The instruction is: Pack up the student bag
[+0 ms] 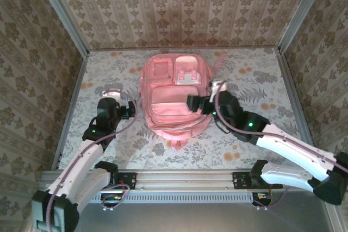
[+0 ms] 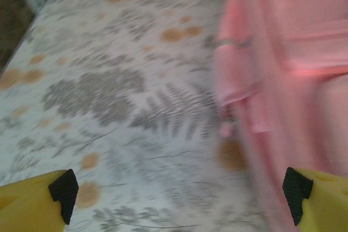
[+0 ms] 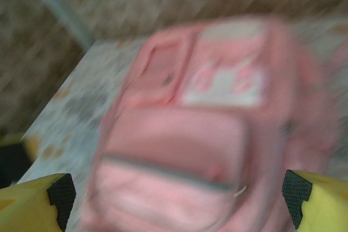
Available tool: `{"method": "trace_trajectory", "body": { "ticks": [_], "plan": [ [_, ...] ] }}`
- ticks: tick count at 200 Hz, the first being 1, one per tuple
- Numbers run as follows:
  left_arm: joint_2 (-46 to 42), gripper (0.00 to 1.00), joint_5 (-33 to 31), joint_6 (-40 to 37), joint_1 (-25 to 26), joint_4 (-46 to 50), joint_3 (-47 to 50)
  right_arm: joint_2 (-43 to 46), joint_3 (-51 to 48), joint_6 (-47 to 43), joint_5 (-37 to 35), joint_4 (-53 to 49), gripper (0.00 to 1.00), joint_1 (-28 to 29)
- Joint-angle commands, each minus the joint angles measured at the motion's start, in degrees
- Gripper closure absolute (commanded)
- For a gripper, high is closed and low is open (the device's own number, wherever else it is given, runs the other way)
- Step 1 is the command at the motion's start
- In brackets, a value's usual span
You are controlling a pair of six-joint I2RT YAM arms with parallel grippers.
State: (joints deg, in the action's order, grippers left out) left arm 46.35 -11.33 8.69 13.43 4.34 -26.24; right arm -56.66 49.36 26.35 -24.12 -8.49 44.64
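The student bag (image 1: 175,99), a large pink backpack with pale patches and zipped front pockets, lies flat in the middle of the table. My left gripper (image 1: 129,110) hovers just off its left side, open, with only tablecloth between its fingertips (image 2: 64,194). In the left wrist view the student bag (image 2: 293,69) is a blurred pink mass on the right. My right gripper (image 1: 194,103) hangs over the bag's right half, jaws wide apart and holding nothing. The right wrist view looks down on the student bag (image 3: 206,134) and a dark zip line across its front pocket.
A floral tablecloth (image 1: 109,74) covers the table. Patterned walls with metal corner posts (image 1: 62,14) close in the left, back and right sides. A metal rail (image 1: 185,180) with both arm bases runs along the near edge.
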Motion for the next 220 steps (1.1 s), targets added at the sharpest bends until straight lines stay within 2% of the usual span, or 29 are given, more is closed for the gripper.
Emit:
{"method": "trace_trajectory", "body": {
  "ticks": [1, 8, 20, 41, 49, 79, 92, 101, 113, 147, 157, 174, 193, 210, 214, 220],
  "plan": [
    [0.51, 0.00, 5.46, -4.34, -10.22, -15.47, 5.77, 4.95, -12.23, -19.47, -3.91, 17.02, 0.00, -7.44],
    [2.21, 0.00, 3.56, -4.60, -10.42, -17.87, 6.82, 6.21, -17.55, -22.35, -2.99, 25.19, 0.00, -10.40],
    [5.88, 0.00, 4.80, -7.96, -10.71, -19.17, 7.01, 6.42, -23.42, -25.72, 1.23, 31.21, 0.00, -14.97],
    [12.15, 0.00, 3.18, -4.50, -13.30, -26.53, 9.96, 5.49, -28.64, -27.65, 1.68, 33.25, 0.00, -21.19],
    [12.82, 0.00, 4.03, -5.01, -14.19, -26.11, 9.36, 4.76, -30.43, -28.27, 0.11, 34.62, 0.00, -22.91],
    [20.10, 0.00, 2.56, -4.73, -15.66, -42.02, 11.06, 1.68, -35.92, -26.09, -6.17, 37.73, 0.00, -27.74],
    [22.71, 0.00, 4.95, -5.70, -15.63, -46.97, 11.57, 1.74, -37.27, -24.62, -6.95, 38.50, 0.00, -29.07],
    [24.05, 0.00, 7.74, -7.06, -15.32, -46.95, 10.54, 2.44, -37.40, -24.24, -4.53, 37.72, 0.01, -30.31],
    [27.04, 0.00, 8.83, -8.17, -14.47, -48.77, 9.12, 2.19, -38.97, -22.57, -2.19, 42.00, 0.00, -32.48],
    [39.87, 0.00, 8.47, -7.93, -14.55, -70.75, 13.80, -3.79, -37.65, -17.81, 4.70, 46.79, 0.00, -39.64],
    [44.36, 0.00, 9.34, -8.88, -14.57, -79.79, 15.23, -6.90, -38.37, -17.74, 6.66, 52.49, 0.00, -40.93],
    [41.03, 0.00, 10.04, -8.82, -14.42, -68.16, 11.45, -12.69, -37.99, -17.69, 8.84, 60.26, 0.00, -42.96],
    [41.62, 0.00, 11.63, -9.87, -14.25, -61.55, 7.33, -18.92, -35.31, -20.81, 15.44, 63.05, 0.00, -44.77],
    [41.89, 0.00, 12.29, -11.41, -13.39, -55.88, 4.07, -31.59, -37.13, -19.23, 20.20, 77.37, 0.00, -47.58],
    [41.83, 0.00, 11.95, -11.50, -13.19, -54.03, 3.24, -34.43, -37.48, -18.68, 20.74, 84.27, 0.00, -48.06],
    [41.64, 0.00, 11.17, -11.59, -12.73, -52.45, 2.74, -34.55, -37.23, -18.29, 23.47, 83.67, 0.00, -49.16]
  ]
}}
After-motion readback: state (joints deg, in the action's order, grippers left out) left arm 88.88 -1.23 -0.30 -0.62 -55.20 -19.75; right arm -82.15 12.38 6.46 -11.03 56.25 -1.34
